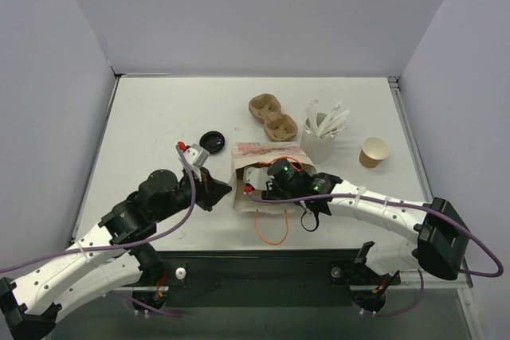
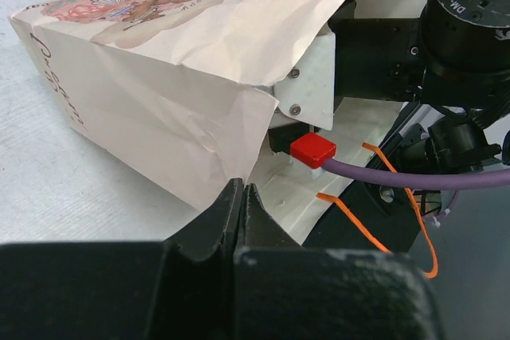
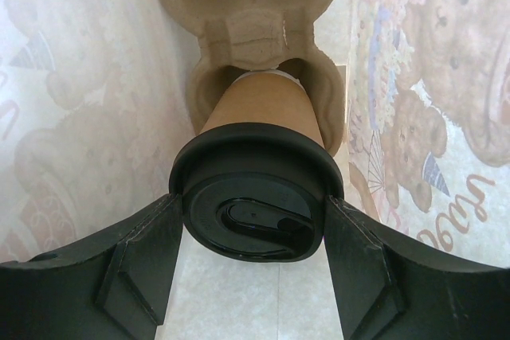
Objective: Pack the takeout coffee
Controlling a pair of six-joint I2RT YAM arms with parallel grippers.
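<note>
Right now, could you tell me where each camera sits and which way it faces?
Top external: high behind the robot, looking down at the table; left arm and right arm show.
Left wrist: on the left tool, facing the open paper bag; its shut fingers show.
Right wrist: on the right tool, inside the bag, facing the lidded cup; fingers flank it.
Shared: top and left wrist see the bag.
</note>
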